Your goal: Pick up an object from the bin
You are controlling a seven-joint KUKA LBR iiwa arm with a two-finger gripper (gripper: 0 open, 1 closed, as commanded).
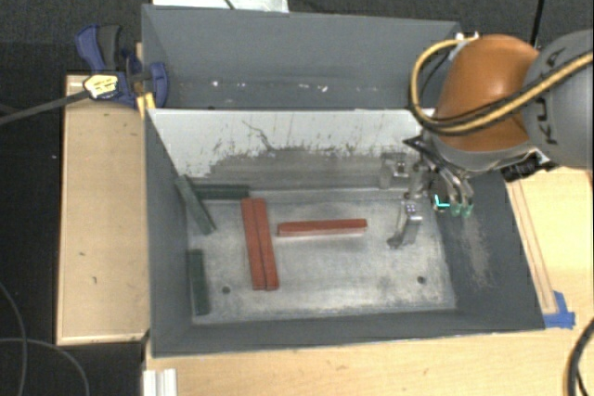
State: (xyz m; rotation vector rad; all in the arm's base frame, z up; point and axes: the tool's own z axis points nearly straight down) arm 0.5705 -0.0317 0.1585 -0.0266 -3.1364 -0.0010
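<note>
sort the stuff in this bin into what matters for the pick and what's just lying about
Job in hand: bin; gripper, low at its right side; thin red bar, nearest the gripper but apart from it, so the likeliest pick.

Lying about: two red-brown bars side by side; dark green bars at the left.

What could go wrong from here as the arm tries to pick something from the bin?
The gripper sits over bare floor, right of the thin red bar, so a grasp here would likely catch nothing. It is also close to the right wall of the bin and might scrape it if it drifts that way.
</note>
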